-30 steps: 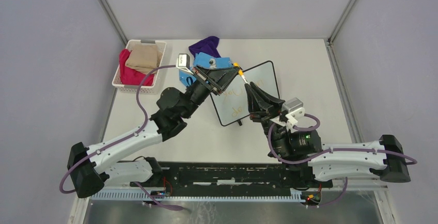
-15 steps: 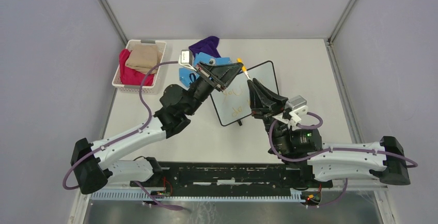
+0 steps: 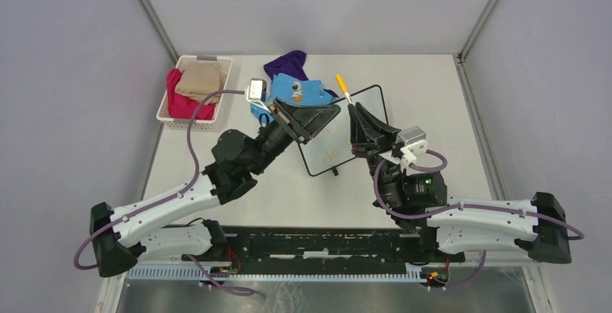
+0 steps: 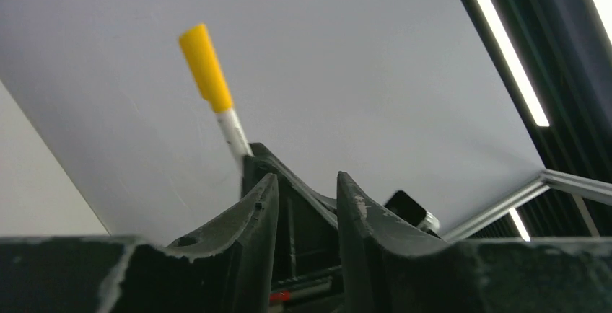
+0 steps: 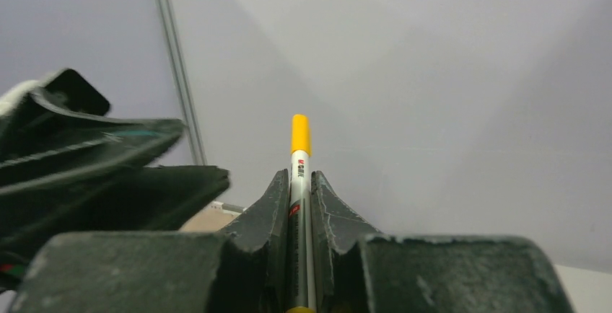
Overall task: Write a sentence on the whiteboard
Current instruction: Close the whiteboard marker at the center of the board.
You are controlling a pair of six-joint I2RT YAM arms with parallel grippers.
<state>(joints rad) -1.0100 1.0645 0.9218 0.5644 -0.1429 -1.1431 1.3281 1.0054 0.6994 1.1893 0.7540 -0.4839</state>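
Pointing upward, right tool (image 5: 299,180) grips the marker (image 5: 300,134); left tool (image 4: 307,180) beside it stands slightly parted.

Part of sentence (image 3: 333,156) (under left gripper (image 3: 326,113))

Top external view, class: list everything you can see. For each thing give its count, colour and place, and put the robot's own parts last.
table: one, white, under everything.
whiteboard: one, white with a black frame, table centre, partly behind both hands.
sentence: orange handwriting, on the whiteboard, mostly hidden.
marker: one, white barrel with a yellow cap, in the right hand, raised over the board's far edge.
basket: one, white, far left of the table.
red cloth: one, in the basket.
tan cloth: one, in the basket, on the red cloth.
purple cloth: one, far edge of the table.
blue cloth: one, just in front of the purple cloth.
left hand: one, black, fingers apart, empty, over the board.
right hand: one, black, shut on the marker.
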